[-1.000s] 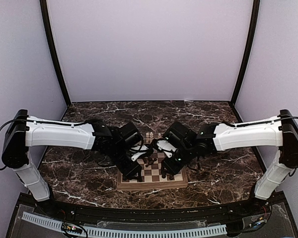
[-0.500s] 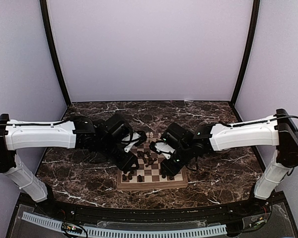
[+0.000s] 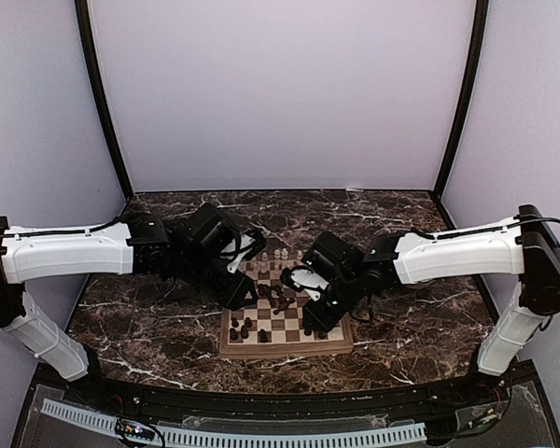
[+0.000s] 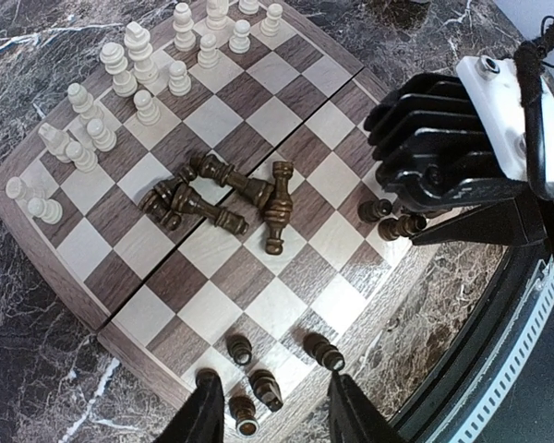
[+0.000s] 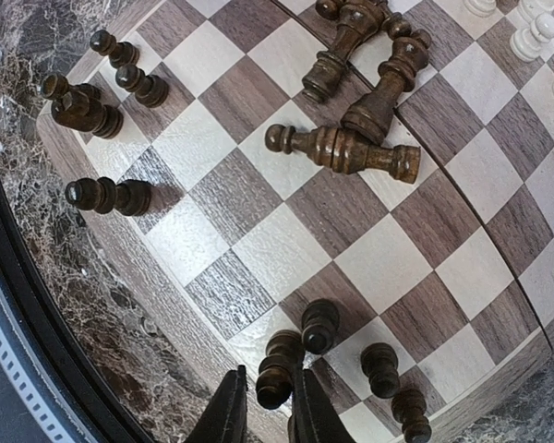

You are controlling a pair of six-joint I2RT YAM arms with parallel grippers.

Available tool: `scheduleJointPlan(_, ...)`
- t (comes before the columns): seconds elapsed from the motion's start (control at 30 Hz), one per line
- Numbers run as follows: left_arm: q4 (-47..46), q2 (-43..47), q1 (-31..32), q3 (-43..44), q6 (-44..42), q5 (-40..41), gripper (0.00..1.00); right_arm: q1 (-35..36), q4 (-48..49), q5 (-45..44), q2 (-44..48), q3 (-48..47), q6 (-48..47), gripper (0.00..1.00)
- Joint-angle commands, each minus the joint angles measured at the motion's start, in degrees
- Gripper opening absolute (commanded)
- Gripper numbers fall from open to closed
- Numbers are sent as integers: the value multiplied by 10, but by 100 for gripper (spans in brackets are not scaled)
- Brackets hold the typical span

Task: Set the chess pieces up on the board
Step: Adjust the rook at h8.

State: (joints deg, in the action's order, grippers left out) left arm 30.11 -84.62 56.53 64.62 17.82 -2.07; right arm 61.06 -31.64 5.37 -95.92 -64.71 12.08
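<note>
The board (image 3: 289,347) lies between my arms; it also shows in the left wrist view (image 4: 286,120) and the right wrist view (image 5: 286,249). Cream pieces (image 4: 134,69) stand along its far rows (image 3: 278,254). Several dark pieces (image 4: 217,196) lie toppled mid-board (image 5: 346,148). A few dark pieces (image 4: 240,349) stand at the near left corner, others at the near right (image 5: 380,367). My left gripper (image 4: 271,397) is open and empty above the near left corner (image 3: 243,294). My right gripper (image 5: 268,392) is closing on a dark piece (image 5: 279,369) standing at the near right edge (image 3: 315,322).
The board rests on a dark marble table (image 3: 168,336) with a black raised front edge (image 3: 280,397). My right arm's black wrist (image 4: 448,138) hangs over the board's right side. Lilac walls enclose the back and sides.
My left arm has risen higher over the board, uncovering the standing dark pieces at the near left. My right gripper has barely moved.
</note>
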Motion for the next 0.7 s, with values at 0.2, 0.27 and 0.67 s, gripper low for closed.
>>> scheduleJointPlan(0.2,-4,18,-1,-9,8,2,41,-1,-8,12,-11,-2,0,16)
scheduleJointPlan(0.27,-5,19,-1,-12,9,2,41,-1,-8,16,-10,-2,0,16)
scheduleJointPlan(0.67,-11,22,-1,-21,15,-2,41,0,-10,24,-10,-2,1,17)
